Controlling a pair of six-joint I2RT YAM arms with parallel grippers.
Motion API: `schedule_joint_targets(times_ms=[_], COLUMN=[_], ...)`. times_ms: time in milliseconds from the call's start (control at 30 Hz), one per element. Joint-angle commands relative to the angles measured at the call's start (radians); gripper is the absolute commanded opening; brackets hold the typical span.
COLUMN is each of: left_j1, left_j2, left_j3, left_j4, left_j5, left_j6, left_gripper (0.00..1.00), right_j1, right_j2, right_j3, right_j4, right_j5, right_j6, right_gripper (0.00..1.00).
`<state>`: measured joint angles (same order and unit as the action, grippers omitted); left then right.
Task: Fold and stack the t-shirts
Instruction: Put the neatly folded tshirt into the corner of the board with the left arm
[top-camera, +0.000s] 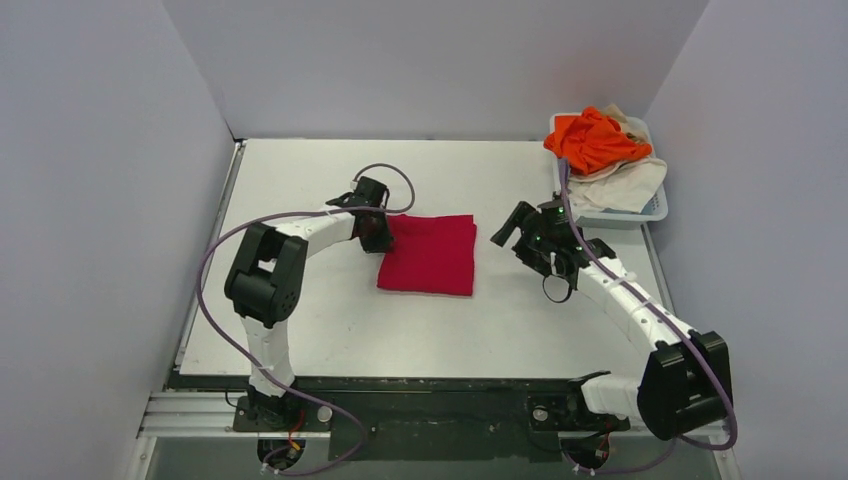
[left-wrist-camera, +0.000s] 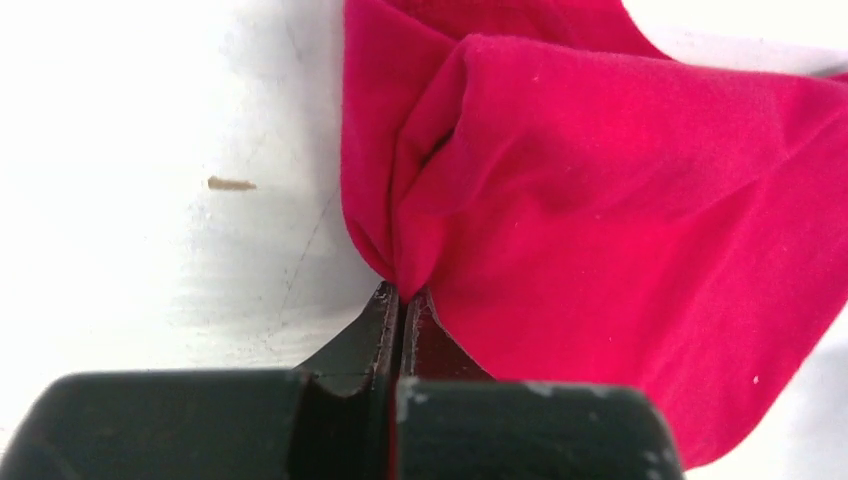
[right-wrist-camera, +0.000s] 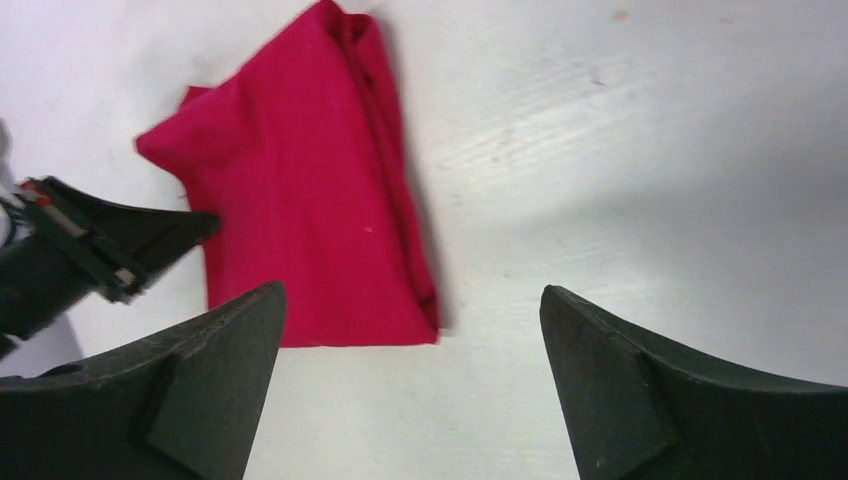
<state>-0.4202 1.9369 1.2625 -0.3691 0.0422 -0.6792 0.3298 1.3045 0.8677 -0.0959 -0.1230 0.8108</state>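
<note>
Folds hide the collar and both sleeves of the red t-shirt (top-camera: 430, 255), so we cannot tell which way it points. From above it reads as a nearly square pad lying flat mid-tabletop (top-camera: 330, 330), a little wider left to right than near to far, so its long axis is hard to call. Its left edge slants, the near corner further left.

The left wrist view cuts the red cloth (left-wrist-camera: 620, 200) off at the top and right. In it the left fingers (left-wrist-camera: 402, 300) are pressed together, with a pinch of the shirt's left edge between the tips. From above, the wrist body covers most of that grip (top-camera: 383, 236). A small tan speck (left-wrist-camera: 230, 183) lies on the tabletop to the left; we cannot identify it.

The right fingers (right-wrist-camera: 200, 400) are spread wide and hold nothing, hanging just right of the shirt (right-wrist-camera: 310, 200).

At far right, the orange t-shirt (top-camera: 592, 140) lies bunched over the cream t-shirt (top-camera: 625, 185) in the basket (top-camera: 655, 212). Both are crumpled, and the cream one is partly buried.
</note>
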Motion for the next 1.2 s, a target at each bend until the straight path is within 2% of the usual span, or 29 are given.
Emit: schedule_joint_targets(times_ms=[0, 200, 467, 767, 833, 1000, 1167], left_j1=[0.011, 0.147, 0.339, 0.51, 0.528, 0.557, 0.593], left_j2=[0.08, 0.141, 0.312, 0.642, 0.671, 0.681, 0.69], left_j3=[0.148, 0.314, 0.642, 1.236, 1.281, 1.265, 1.278], left_j4=[-0.148, -0.198, -0.211, -0.362, -0.341, -0.262, -0.254], left_j5=[-0.228, -0.371, -0.443, -0.487, -0.491, -0.497, -0.495], left_j6=[0.046, 0.205, 0.515, 0.708, 0.736, 0.755, 0.703], left_gripper=[0.0, 0.0, 0.0, 0.0, 0.0, 0.0, 0.0], right_j1=[-0.024, -0.028, -0.033, -0.036, -0.038, -0.037, -0.038], right_j2=[-0.121, -0.219, -0.22, -0.216, -0.224, -0.257, -0.295], right_j3=[-0.062, -0.084, -0.108, -0.144, -0.142, -0.125, -0.125], right_j4=[-0.11, -0.185, -0.174, -0.155, -0.163, -0.195, -0.222], right_j5=[0.117, 0.237, 0.233, 0.302, 0.316, 0.352, 0.382], right_j6=[-0.075, -0.188, -0.255, -0.271, -0.277, -0.271, -0.266], right_gripper=[0.93, 0.92, 0.93, 0.93, 0.93, 0.93, 0.93])
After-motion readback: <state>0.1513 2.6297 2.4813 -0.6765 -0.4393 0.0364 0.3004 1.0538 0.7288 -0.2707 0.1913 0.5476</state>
